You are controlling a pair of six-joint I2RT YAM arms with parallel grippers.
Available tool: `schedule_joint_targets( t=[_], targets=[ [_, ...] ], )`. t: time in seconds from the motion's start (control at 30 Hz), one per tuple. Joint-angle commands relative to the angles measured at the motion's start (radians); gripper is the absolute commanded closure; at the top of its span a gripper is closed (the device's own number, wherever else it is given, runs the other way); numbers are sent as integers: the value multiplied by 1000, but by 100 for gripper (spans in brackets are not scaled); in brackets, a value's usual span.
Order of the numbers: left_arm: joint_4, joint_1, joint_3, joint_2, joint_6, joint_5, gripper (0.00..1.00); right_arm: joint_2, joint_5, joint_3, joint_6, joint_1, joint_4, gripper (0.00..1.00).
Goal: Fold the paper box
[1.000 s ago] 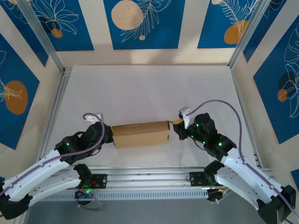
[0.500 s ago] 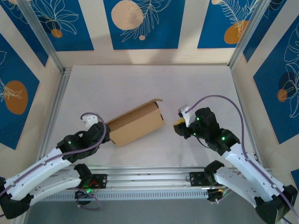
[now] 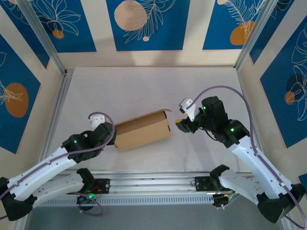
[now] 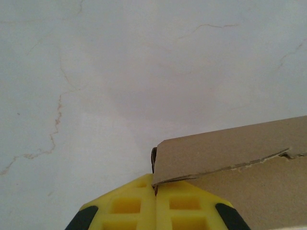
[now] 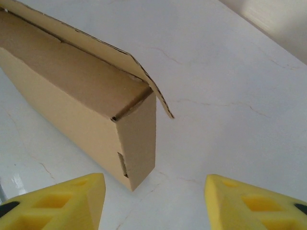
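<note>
Box (image 3: 143,130) is plain brown corrugated cardboard, folded up into a long shallow block, lying flat on the white marbled table (image 3: 144,86) between the two grippers. It sits skewed, with its right end further from the arm bases than its left end. The lid isn't seated at the right end: in the right wrist view the top panel (image 5: 72,72) rides above the end wall with a dark gap under it, and a pointed lid corner overhangs past that wall. The end wall has a small notch low on its edge. Left gripper (image 4: 155,184) is at the box's left end, yellow fingers (image 4: 127,206) pressed together and pinching a cardboard edge whose cut line looks ragged. Right gripper (image 5: 154,179) is just off the box's right end with fingers spread wide, clear of the cardboard, end wall facing the gap between them.
</note>
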Motion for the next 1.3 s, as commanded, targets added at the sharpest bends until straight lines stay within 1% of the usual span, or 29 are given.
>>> schedule_joint_targets(
  t=[0.0,0.13,0.2,0.33,0.43,0.63,0.77,0.9,1.03,1.27],
  targets=[
    [-78,4,2,36,44,98,100,35,-40,50,-85,0,-65,40],
    [-63,3,15,53,52,113,100,63,-99,61,-93,6,-78,35],
    [-56,3,18,61,57,116,100,85,-80,71,-106,7,-76,34],
    [-46,2,16,69,60,121,100,132,-5,88,-144,1,-38,32],
    [-42,1,14,70,61,124,100,185,21,113,-160,-13,-30,32],
    [-45,1,15,68,65,127,100,282,0,164,-160,-30,-17,34],
    [-42,1,15,68,64,132,100,335,-29,193,-151,-43,-21,38],
    [-38,0,13,72,65,135,100,375,-75,215,-145,-45,-39,48],
    [-34,0,17,75,66,136,100,391,-93,218,-140,-42,-53,58],
    [-28,-1,20,80,68,135,100,357,-95,153,-137,-42,-31,63]
  ],
)
